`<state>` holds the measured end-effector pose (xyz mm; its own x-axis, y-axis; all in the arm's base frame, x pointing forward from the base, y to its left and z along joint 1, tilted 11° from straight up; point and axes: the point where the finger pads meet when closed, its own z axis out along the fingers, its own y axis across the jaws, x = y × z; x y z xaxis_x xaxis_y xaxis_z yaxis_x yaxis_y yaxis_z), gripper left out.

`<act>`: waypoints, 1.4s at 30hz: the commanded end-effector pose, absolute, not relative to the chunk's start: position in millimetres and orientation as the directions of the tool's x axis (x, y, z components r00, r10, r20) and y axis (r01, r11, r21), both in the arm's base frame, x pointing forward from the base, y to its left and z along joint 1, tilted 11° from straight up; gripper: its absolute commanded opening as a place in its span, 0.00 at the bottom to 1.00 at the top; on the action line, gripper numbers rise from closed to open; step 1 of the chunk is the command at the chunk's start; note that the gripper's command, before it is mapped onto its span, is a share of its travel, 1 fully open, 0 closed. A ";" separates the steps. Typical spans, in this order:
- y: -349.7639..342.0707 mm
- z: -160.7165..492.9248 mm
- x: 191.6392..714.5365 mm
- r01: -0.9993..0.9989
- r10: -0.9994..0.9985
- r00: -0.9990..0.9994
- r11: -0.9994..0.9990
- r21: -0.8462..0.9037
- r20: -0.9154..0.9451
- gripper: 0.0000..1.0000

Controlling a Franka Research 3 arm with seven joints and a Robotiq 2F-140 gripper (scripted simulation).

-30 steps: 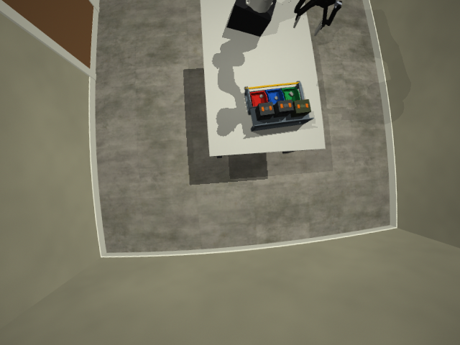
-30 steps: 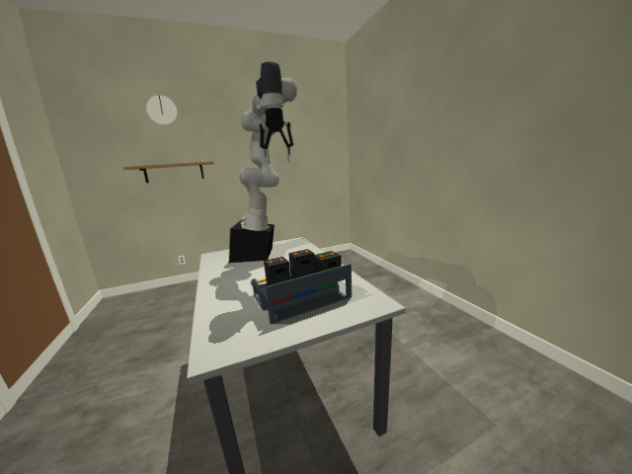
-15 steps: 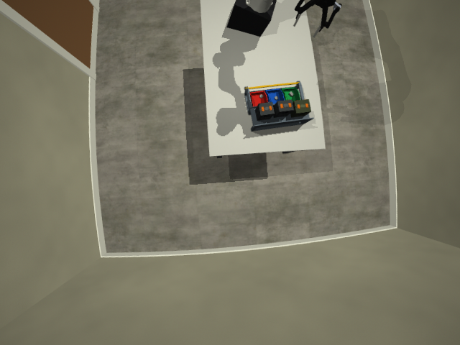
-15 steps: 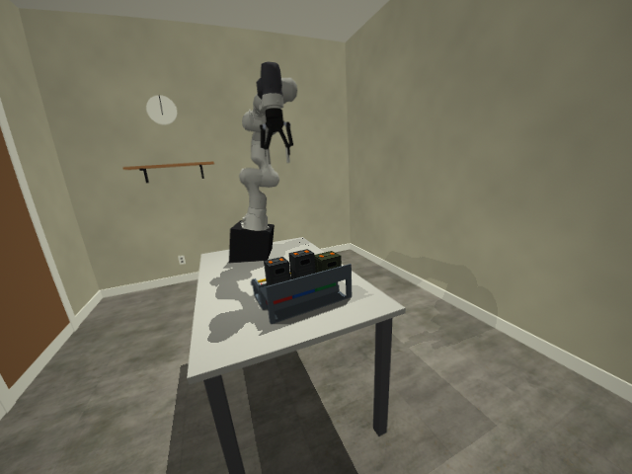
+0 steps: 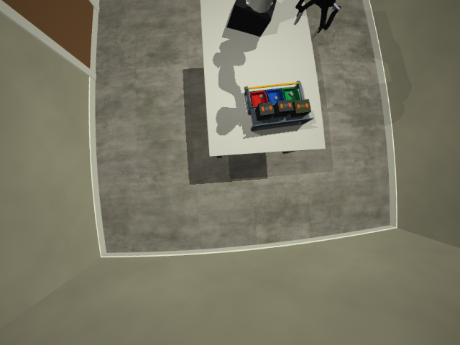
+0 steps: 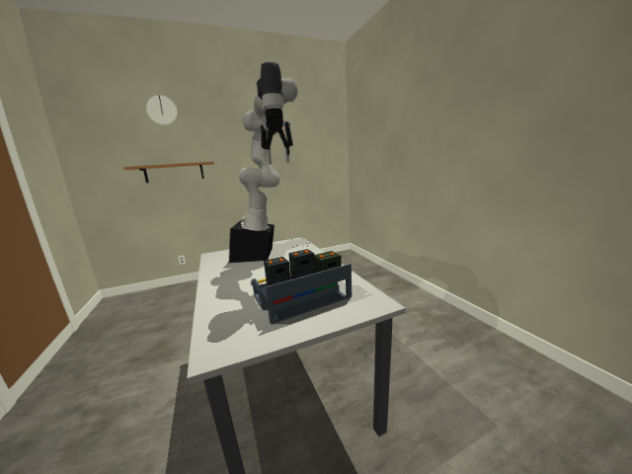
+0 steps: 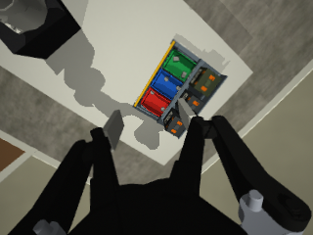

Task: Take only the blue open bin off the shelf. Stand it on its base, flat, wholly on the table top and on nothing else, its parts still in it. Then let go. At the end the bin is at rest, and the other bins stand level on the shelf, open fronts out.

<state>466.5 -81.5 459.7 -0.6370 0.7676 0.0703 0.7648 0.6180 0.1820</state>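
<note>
Gripper (image 5: 307, 29) (image 6: 277, 159) (image 7: 150, 113), fingers partly spread around nothing, hangs above the table; blue bin (image 5: 274, 96) (image 7: 167, 83) sits between red (image 5: 258, 98) (image 7: 156, 102) and green (image 5: 291, 97) (image 7: 178, 66) bins on the shelf (image 5: 282, 123) (image 6: 309, 284) (image 7: 200, 64), so a skewed descent could knock either neighbour

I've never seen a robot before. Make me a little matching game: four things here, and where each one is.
1. Blue bin
2. Gripper
3. Clock
4. Shelf unit

A. On the wall
B. Between the red bin and the green bin
C. On the table top
D. Open, up in the air

1-B, 2-D, 3-A, 4-C
</note>
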 end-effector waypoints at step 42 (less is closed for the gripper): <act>-79.1 458.0 467.1 0.985 0.977 -0.147 0.129 0.117 0.153 0.57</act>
<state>467.3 -80.7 459.9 -0.2075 0.9679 0.1416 0.9731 0.1895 0.1309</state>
